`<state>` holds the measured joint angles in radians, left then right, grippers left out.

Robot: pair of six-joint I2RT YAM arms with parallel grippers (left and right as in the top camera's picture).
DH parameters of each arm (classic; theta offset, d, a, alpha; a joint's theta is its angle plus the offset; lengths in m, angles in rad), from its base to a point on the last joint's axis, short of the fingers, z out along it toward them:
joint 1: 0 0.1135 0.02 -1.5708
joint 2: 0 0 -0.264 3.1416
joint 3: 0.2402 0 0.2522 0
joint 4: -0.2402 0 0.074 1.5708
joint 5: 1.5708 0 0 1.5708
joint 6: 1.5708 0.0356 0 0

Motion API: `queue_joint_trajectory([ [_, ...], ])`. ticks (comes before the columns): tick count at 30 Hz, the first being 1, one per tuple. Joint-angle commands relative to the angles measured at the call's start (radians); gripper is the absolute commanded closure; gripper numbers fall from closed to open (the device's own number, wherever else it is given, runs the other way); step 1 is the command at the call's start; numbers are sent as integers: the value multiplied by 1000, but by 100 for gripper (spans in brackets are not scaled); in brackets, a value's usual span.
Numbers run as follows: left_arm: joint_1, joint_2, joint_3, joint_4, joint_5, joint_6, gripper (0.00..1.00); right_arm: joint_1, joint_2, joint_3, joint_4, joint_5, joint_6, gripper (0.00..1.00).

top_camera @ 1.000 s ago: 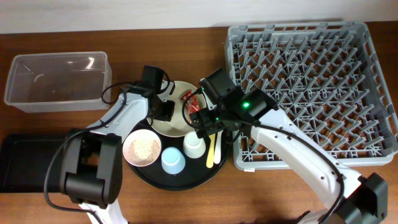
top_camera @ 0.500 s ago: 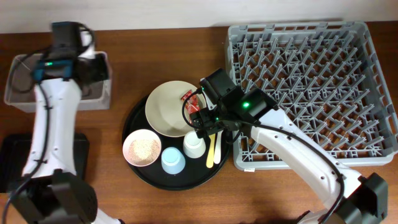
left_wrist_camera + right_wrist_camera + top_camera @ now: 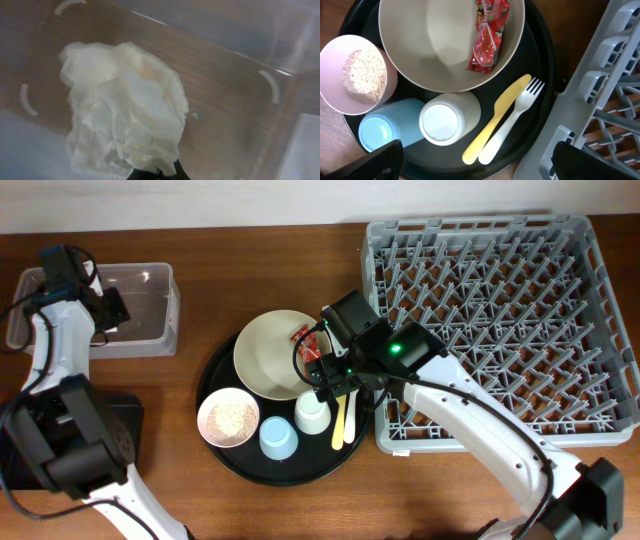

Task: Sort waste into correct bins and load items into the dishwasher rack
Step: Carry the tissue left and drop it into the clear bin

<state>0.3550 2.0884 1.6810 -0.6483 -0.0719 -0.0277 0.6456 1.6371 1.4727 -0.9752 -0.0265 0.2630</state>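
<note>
My left gripper (image 3: pixel 108 312) is inside the clear plastic box (image 3: pixel 140 305), shut on the crumpled white tissue (image 3: pixel 125 105), which hangs from the fingertips (image 3: pixel 150 175) just above the box floor. My right gripper (image 3: pixel 335 375) is open and empty above the round black tray; in the right wrist view its midpoint (image 3: pixel 480 167) is over the pale yellow knife (image 3: pixel 497 117) and white fork (image 3: pixel 512 120). The red snack wrapper (image 3: pixel 490 32) lies in the cream plate (image 3: pixel 430 55). The pink bowl (image 3: pixel 357 75) holds rice. The white cup (image 3: pixel 445 120) and light blue cup (image 3: pixel 380 132) stand upside down.
The grey dishwasher rack (image 3: pixel 500 320) fills the right side, its corner touching the round black serving tray (image 3: pixel 225 365). The shallow black rectangular tray (image 3: pixel 128 418) lies at the front left, mostly hidden by the left arm's base.
My left arm has swung from the cream plate to the clear box, carrying the tissue with it. The right arm has not moved.
</note>
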Motion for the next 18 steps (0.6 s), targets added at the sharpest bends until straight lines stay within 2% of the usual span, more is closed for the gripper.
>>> queue_joint_trajectory([
  [1,5,57,3,37,-24,25,98,1,-14,17,0,9,12,2],
  [2,8,63,3,48,-24,25,98,1,-14,17,0,9,12,2],
  [3,10,64,3,66,-31,25,83,1,-14,17,0,9,12,2],
  [6,24,62,18,77,-34,25,25,1,-14,17,0,9,12,2],
  [7,29,58,31,72,-34,25,19,1,-14,17,0,9,12,2],
  [10,35,17,123,18,-29,24,16,1,-14,17,0,9,12,2],
  [12,25,-37,206,-42,24,-10,18,1,-14,17,0,9,12,2],
  [13,12,-79,240,-77,116,-13,28,1,-14,17,0,9,12,2],
  [14,-10,-125,248,-90,216,-14,30,1,-14,17,0,9,12,2],
  [16,-55,-179,248,-106,388,-13,30,1,-14,17,0,9,12,2],
  [17,-92,-199,248,-136,491,-13,27,1,-14,17,0,9,12,2],
  [18,-130,-202,247,-186,536,-13,27,1,-14,17,0,9,12,2],
])
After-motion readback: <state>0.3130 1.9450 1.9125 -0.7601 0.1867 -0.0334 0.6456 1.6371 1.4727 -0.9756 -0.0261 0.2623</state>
